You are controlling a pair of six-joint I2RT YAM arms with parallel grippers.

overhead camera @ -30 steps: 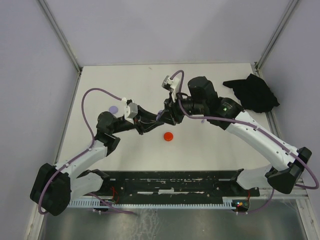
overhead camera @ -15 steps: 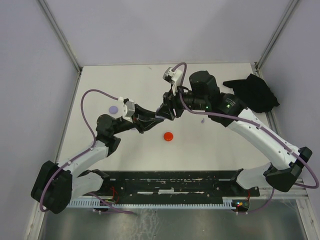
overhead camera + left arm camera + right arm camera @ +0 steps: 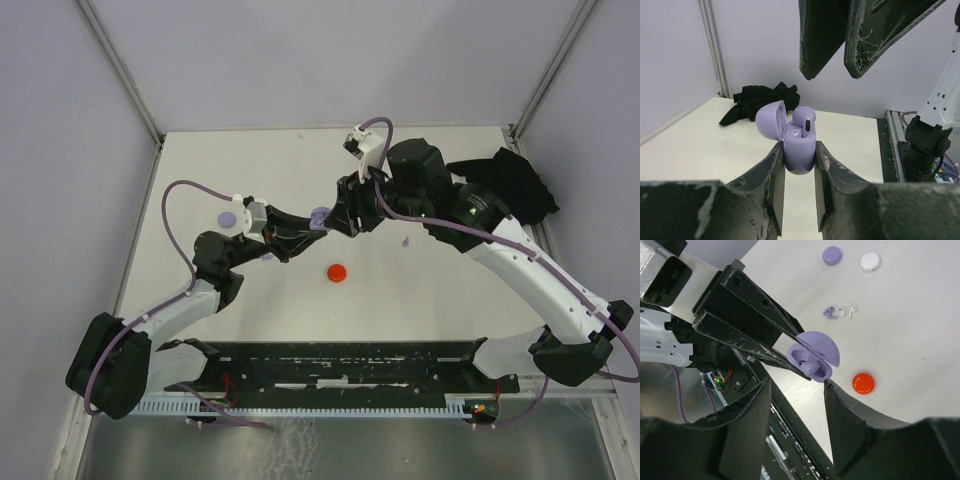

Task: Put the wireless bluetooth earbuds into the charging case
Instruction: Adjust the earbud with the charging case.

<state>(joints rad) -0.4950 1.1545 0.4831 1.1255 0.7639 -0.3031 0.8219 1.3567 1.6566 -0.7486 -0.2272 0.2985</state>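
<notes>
My L gripper [image 3: 799, 150] is clamped on the lilac charging case [image 3: 799, 142], lid up, held above mid-table w/ one lilac earbud [image 3: 804, 120] seated in it. My R gripper [image 3: 797, 405] hangs just right of the case, jaws apart & empty. Other earbuds [image 3: 829, 313], lilac & white, lie loose on the table [image 3: 420, 290], left of centre.

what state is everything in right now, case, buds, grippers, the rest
lilac charging case: lid open, upright in the left gripper
seated earbud: lilac, in one slot of the case
loose earbuds: lying on the table, outside any case
left gripper: shut on the lilac charging case
right gripper: open, empty, clear of the case
red round case: shut, flat on the table
lilac round case: shut
white round case: shut
black cloth: crumpled
</notes>
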